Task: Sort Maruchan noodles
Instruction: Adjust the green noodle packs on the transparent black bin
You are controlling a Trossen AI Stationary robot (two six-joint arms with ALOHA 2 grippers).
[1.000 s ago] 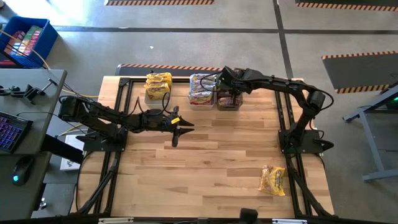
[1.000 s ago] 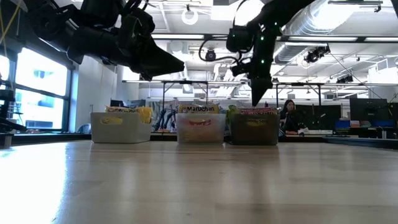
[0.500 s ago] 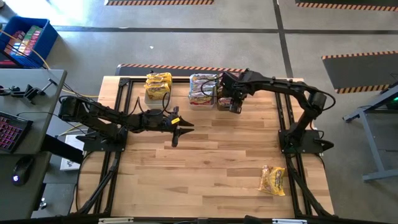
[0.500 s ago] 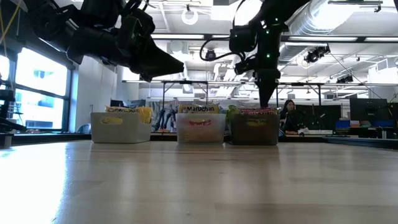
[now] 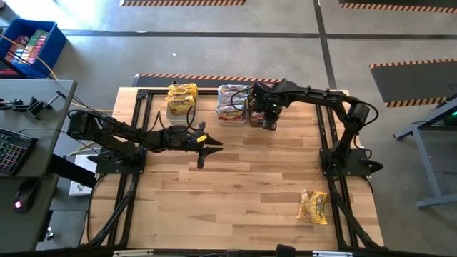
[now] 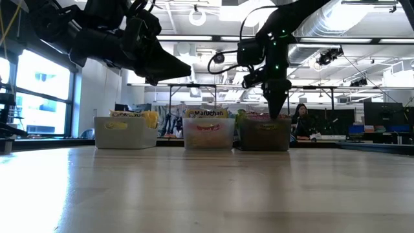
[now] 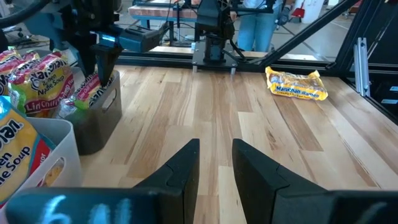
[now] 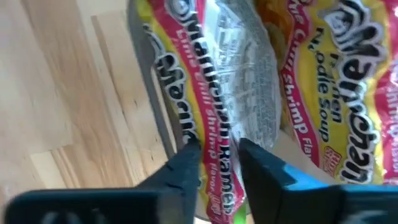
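Change since earlier frames: right pincer (image 5: 268,123) has been drawn back from deep over the dark bin (image 5: 261,114) to its near edge; left arm has stayed as it was.
Right pincer, position: held above the dark bin's near rim at the far side of the worktop (image 5: 235,185), pointing down in the low view.
Right pincer, state: fingers (image 8: 186,168) are seen slightly parted in the right wrist view, closing on the edge of a pink-red shrimp packet (image 8: 205,124) between them, inside the bin.
Left pincer (image 5: 202,158), position: held above mid-worktop, well apart from the bins.
Left pincer, state: fingers (image 7: 180,177) are seen a narrow gap apart, empty.
Dark bin, contents: pink-red and green-printed Maruchan packets (image 7: 37,84), standing up above the rim.
Middle clear bin (image 5: 231,104), contents: packets with red print, stacked to the rim.
Left clear bin (image 5: 181,99), contents: yellow packets.
Bins, arrangement: three in a row along the far edge of the worktop, the dark one nearest the right arm.
Loose packet (image 5: 313,206): one yellow Maruchan packet, lying flat near the worktop's front right corner, well apart from both pincers.
Background: a person (image 6: 301,120) is seated beyond the worktop in the low view.
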